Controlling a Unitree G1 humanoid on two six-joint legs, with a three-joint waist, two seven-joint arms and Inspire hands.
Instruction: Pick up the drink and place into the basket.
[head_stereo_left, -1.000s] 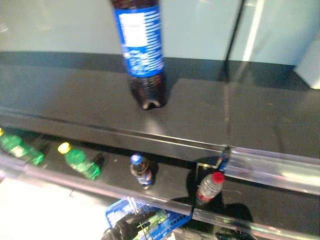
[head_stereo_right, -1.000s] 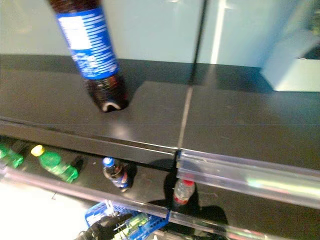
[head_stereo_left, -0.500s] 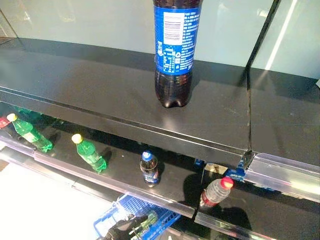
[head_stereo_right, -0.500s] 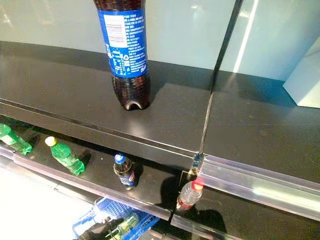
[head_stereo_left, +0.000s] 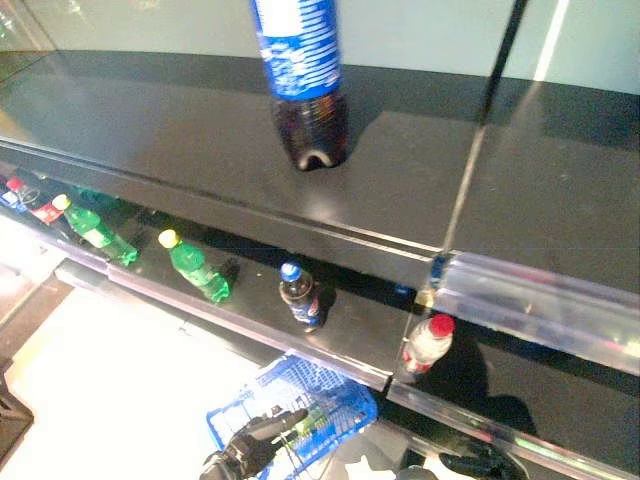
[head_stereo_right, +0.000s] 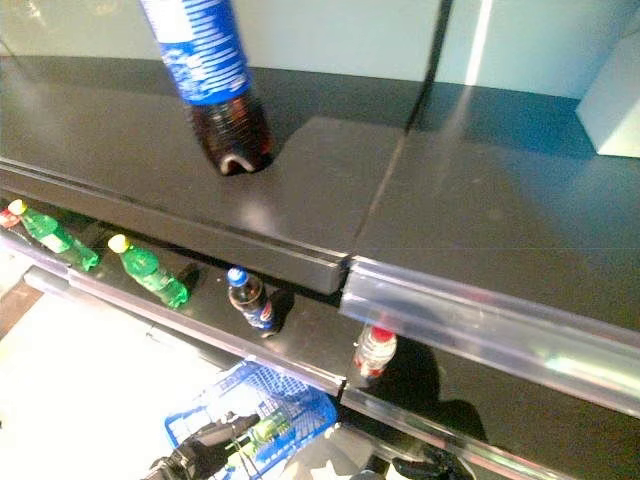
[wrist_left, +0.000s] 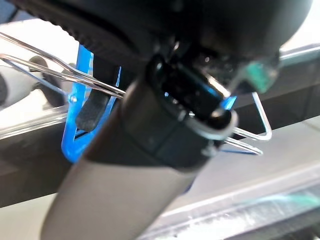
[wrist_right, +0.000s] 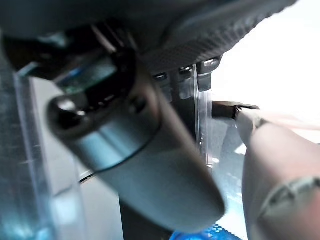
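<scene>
My left hand (head_stereo_left: 248, 452) shows at the bottom edge, curled on the wire handle (wrist_left: 60, 70) of a blue basket (head_stereo_left: 345, 398) that hangs below the lower shelf. A green bottle (head_stereo_right: 263, 431) lies inside the basket. On the lower shelf stand a small cola bottle (head_stereo_left: 300, 294), a clear bottle with a red cap (head_stereo_left: 427, 343) and two green bottles (head_stereo_left: 190, 264). A large cola bottle with a blue label (head_stereo_left: 303, 85) stands on the top shelf. My right hand (wrist_right: 140, 165) hangs low beside the shelf's clear rail and holds nothing.
The black top shelf (head_stereo_left: 180, 140) has a clear plastic rail (head_stereo_left: 540, 305) along its right half. The lower shelf (head_stereo_left: 250, 318) has a front lip above the basket. Pale floor (head_stereo_left: 110, 390) lies to the left below the shelves.
The whole picture has swung, so the camera moved. The bottles stay in their places on the shelves, and my left hand still has the basket.
</scene>
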